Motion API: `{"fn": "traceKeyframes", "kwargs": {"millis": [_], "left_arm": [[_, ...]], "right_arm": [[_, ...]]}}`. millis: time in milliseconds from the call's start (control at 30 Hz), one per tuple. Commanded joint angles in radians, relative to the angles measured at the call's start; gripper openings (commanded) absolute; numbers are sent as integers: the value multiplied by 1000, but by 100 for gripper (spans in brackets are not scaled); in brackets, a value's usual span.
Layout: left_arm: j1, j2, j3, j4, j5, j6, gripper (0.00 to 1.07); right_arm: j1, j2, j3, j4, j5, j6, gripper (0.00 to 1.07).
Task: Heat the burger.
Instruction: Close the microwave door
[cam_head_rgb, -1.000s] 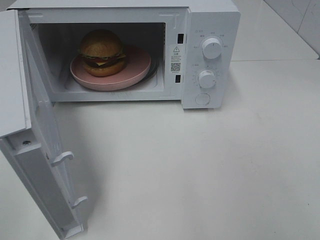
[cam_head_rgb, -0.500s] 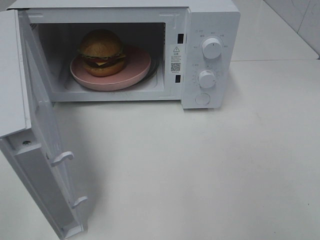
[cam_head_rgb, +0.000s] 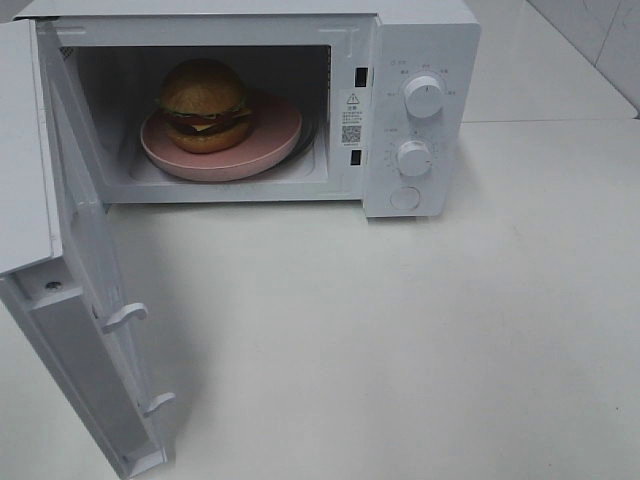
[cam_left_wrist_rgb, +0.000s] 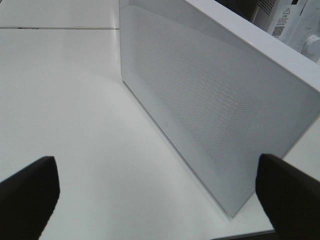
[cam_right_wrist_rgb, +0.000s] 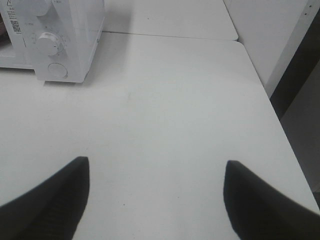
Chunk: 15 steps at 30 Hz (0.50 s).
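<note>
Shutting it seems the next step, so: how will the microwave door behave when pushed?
The door looks like a stiff flat panel hinged at the left of the microwave, so it should swing, not slide or bend. Its smooth white face may be slippery to push against.

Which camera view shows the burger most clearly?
The exterior high view: the burger sits whole on the pink plate inside the open microwave. The left wrist view shows mainly the door, from outside, the right wrist view mainly the empty table top; neither shows the burger.
</note>
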Motion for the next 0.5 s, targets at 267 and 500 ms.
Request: {"fn": "traceKeyframes", "kwargs": {"millis": [267,500], "left_arm": [[-4,-16,2,-3,5,-1,100],[-4,-16,2,-3,5,-1,100]], "right_arm": [[-5,-24,2,3,-9,-4,71],[-5,-24,2,3,-9,-4,71]]}}
